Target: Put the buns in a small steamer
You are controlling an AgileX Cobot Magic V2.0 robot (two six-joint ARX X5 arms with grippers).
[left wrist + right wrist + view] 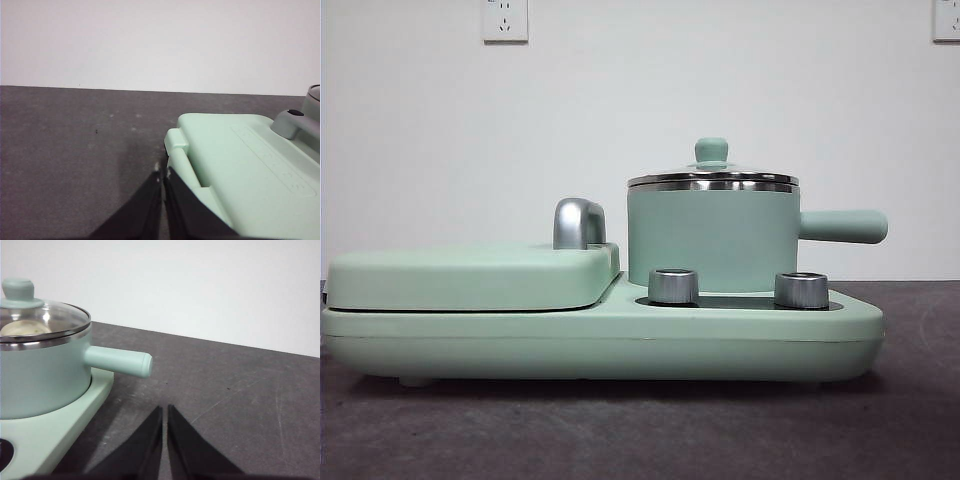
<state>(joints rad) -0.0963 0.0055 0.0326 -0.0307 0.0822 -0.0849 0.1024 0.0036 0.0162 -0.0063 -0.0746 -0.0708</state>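
The small steamer (pixel 710 238) is a mint-green pot with a steel rim and a straight side handle (pixel 843 226). It stands on the right half of the green cooker base (pixel 600 335) with its glass lid and green knob (pixel 711 151) on. In the right wrist view the steamer (pixel 42 375) is close by, and a pale bun (pixel 24 328) shows through the glass lid. My right gripper (pixel 165 412) is shut and empty, over the dark table beside the pot handle. My left gripper (pixel 163 176) is shut and empty at the corner of the flat griddle lid (pixel 250 170).
A flat mint-green griddle lid (pixel 470 275) with a grey metal handle (pixel 578 222) covers the left half of the base. Two silver knobs (pixel 673 285) stand at the front of the base. The dark table (pixel 640 430) runs to a white wall with sockets (pixel 505 20).
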